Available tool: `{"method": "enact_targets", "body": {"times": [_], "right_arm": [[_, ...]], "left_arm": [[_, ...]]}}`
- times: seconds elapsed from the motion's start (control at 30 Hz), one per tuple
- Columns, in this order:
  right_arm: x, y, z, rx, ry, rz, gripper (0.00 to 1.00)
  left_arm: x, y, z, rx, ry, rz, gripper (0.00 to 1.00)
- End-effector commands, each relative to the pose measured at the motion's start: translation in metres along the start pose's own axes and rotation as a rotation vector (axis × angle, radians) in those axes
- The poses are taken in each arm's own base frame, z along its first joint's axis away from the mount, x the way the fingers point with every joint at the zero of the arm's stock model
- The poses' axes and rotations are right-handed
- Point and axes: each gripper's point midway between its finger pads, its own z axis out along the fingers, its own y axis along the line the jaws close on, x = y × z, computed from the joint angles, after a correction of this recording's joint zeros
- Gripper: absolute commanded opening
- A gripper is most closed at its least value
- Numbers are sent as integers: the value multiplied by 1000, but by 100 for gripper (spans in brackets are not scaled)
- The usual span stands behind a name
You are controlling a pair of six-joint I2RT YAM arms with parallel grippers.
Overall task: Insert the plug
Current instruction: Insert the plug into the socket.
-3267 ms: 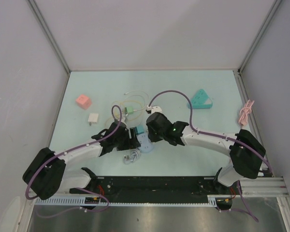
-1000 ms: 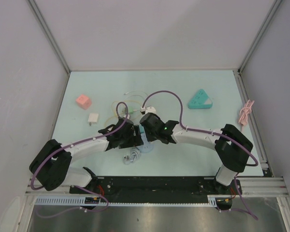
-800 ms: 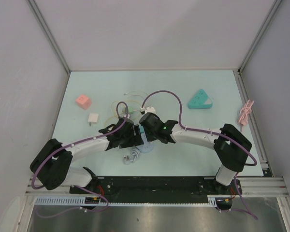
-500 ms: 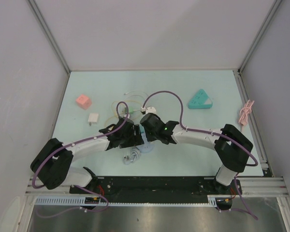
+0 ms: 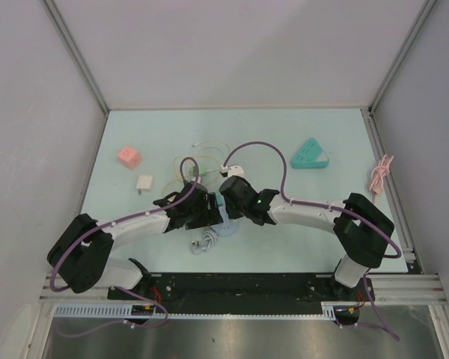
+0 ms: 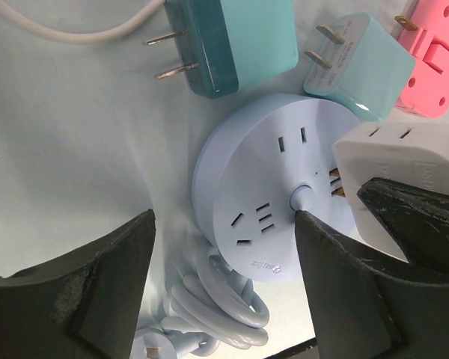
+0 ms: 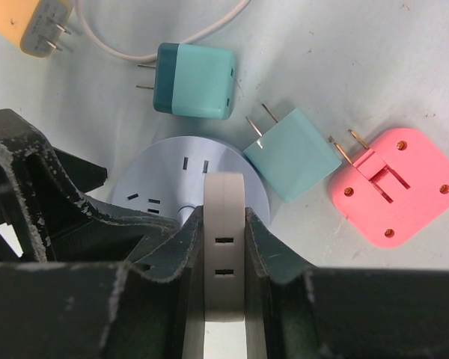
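Pinching plug (image 7: 224, 258), right end effector (image 7: 224, 224)

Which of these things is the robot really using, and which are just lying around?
Using: white plug, round socket.
Lying around: dark teal plug, pale teal plug, pink plug, yellow plug, triangle socket, pink cable.

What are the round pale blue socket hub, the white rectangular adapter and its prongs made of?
The round pale blue socket hub: likely moulded plastic, smooth satin finish with soft highlights. The white rectangular adapter: matte plastic, seam down its middle; its prongs: brass-coloured metal, probably, with a slight shine.
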Motion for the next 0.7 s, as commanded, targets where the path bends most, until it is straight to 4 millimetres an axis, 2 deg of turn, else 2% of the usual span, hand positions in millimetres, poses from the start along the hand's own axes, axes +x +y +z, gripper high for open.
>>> {"method": "enact_targets", "body": {"times": [0.0, 0.23, 0.4, 0.47, 0.6, 0.67], "right_arm": [[102, -20, 10, 66, 312, -70, 0], [111, -26, 8, 111, 327, -93, 0], [113, -47, 6, 163, 345, -79, 0], [116, -48, 5, 158, 350, -83, 0], [128, -35, 8, 116, 379, -113, 0], [133, -42, 8, 139, 399, -108, 0]], "left_arm": [[16, 23, 2, -93, 51, 0, 79], [16, 20, 3, -81, 54, -8, 77], [18, 22, 2, -84, 54, -18, 75], [20, 23, 2, -83, 57, -19, 75], [21, 20, 4, -72, 67, -23, 73], [23, 19, 6, -64, 75, -30, 73]]}}
